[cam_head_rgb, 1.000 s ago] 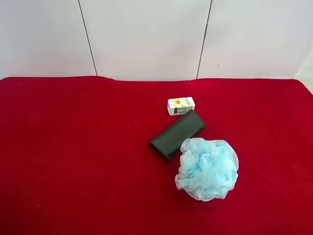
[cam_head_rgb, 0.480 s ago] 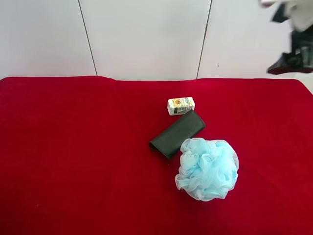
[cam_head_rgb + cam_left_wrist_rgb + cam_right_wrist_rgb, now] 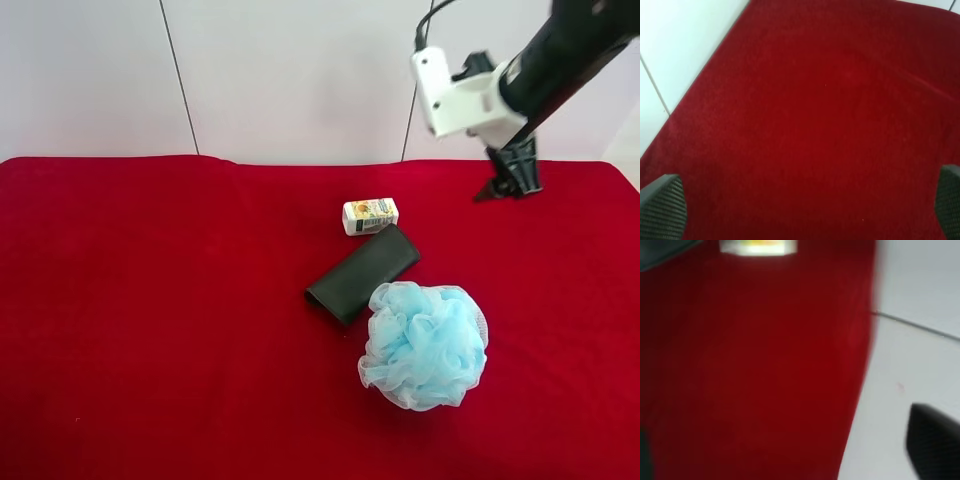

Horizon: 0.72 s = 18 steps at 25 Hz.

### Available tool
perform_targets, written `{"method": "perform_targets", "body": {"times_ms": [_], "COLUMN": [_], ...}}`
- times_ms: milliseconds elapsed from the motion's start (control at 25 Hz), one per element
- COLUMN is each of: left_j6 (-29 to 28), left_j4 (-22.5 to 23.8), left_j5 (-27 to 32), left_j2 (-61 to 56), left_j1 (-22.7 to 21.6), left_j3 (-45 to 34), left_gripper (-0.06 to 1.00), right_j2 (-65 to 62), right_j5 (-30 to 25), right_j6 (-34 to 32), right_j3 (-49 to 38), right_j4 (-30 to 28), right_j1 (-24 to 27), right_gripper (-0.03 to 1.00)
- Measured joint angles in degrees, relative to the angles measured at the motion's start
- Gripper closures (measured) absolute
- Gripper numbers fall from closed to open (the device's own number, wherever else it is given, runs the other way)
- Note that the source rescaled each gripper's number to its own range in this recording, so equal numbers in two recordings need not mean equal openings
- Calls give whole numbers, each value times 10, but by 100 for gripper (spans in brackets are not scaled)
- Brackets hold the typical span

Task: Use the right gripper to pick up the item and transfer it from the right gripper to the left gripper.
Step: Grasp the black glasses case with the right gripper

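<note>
The item, a flat dark green-black wallet (image 3: 362,273), lies on the red cloth (image 3: 150,300) at mid-table. It sits between a small white box (image 3: 370,215) and a light-blue bath puff (image 3: 424,343). The right gripper (image 3: 508,186), with its white bracket (image 3: 455,98), hangs above the cloth's far right part, well apart from the wallet, open and empty. Its blurred wrist view shows both fingers (image 3: 932,445), the box (image 3: 758,246) and a dark corner that may be the wallet (image 3: 660,252). The left gripper (image 3: 805,207) is open and empty over bare cloth, and does not show in the exterior high view.
The puff touches the wallet's near right side, and the box lies just beyond the wallet's far end. A white panelled wall (image 3: 300,80) stands behind the table. The cloth's edge against white panels shows in the left wrist view (image 3: 695,85).
The arm with the white bracket has come into the exterior high view from the upper right and swung down and left toward the table. The wallet, box and puff have not moved.
</note>
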<state>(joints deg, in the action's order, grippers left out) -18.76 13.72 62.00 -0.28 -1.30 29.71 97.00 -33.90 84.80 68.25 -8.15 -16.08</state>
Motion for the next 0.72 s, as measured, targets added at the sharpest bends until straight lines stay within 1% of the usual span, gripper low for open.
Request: {"method": "perform_targets", "body": {"times_ms": [120,320,520,720], "left_j6": [0,0,0,0], "left_j4": [0,0,0,0], "left_j5": [0,0,0,0], "left_j2": [0,0,0,0], "left_j1": [0,0,0,0], "left_j3": [0,0,0,0], "left_gripper": [-6,-6,-6,-6], "right_j2": [32,68,100,122], "right_j5": [29,45,69,73], "right_j6": [35,82,92,93], "right_j3": [0,0,0,0], "right_j4": [23,57,69,77], "right_j1": [-1,-24,-56,-90], "right_gripper": [-3,-3,-3,-3]}}
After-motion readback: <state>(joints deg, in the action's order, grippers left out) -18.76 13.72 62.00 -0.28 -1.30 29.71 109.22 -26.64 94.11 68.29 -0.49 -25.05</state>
